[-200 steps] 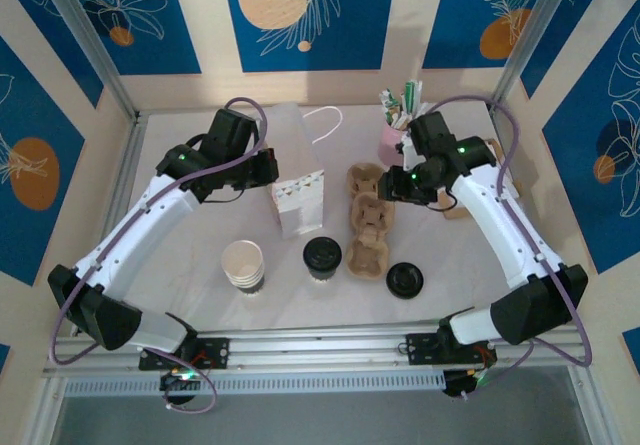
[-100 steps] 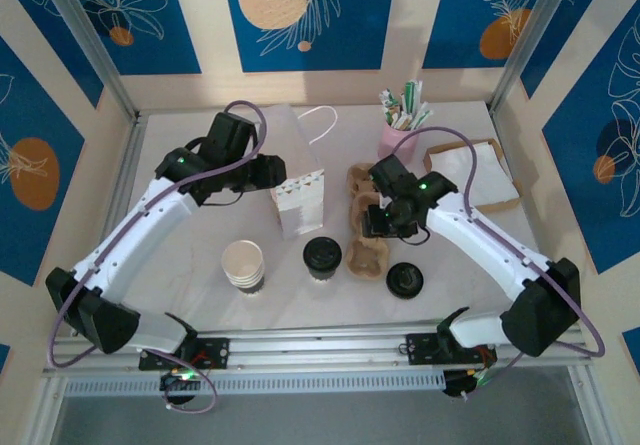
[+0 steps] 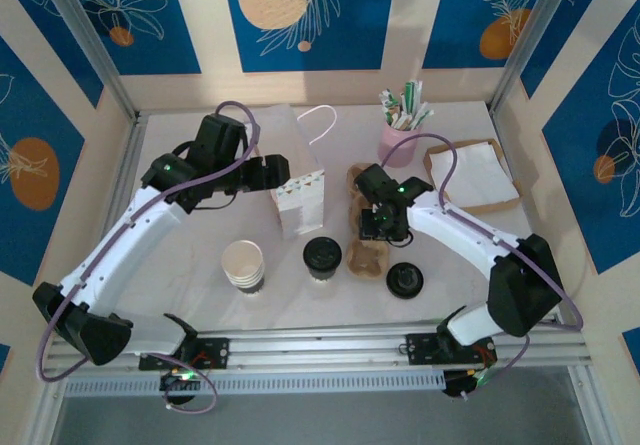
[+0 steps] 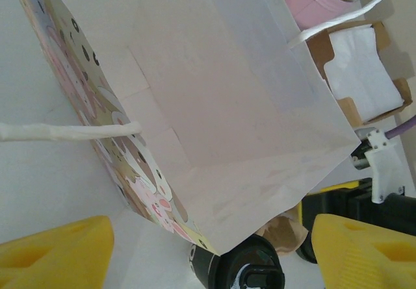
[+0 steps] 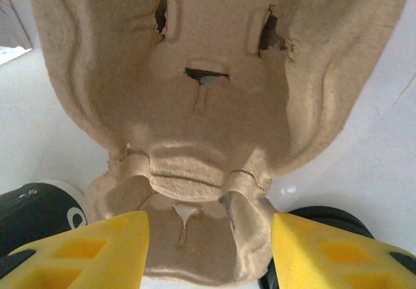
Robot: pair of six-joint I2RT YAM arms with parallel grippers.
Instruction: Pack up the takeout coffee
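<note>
With both pairs of jaws released, the left gripper (image 4: 208,256) gapes before the white paper carrier bag (image 4: 214,107), the right gripper (image 5: 209,250) straddles the brown moulded-pulp cup carrier (image 5: 208,94), and the black-lidded cream paper takeout coffee (image 3: 322,257) stands just outside one right finger.

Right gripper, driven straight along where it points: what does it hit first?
The cardboard cup carrier, which lies dead ahead between the fingers of the open right gripper. Contact looks near, but depth is hard to judge.
</note>
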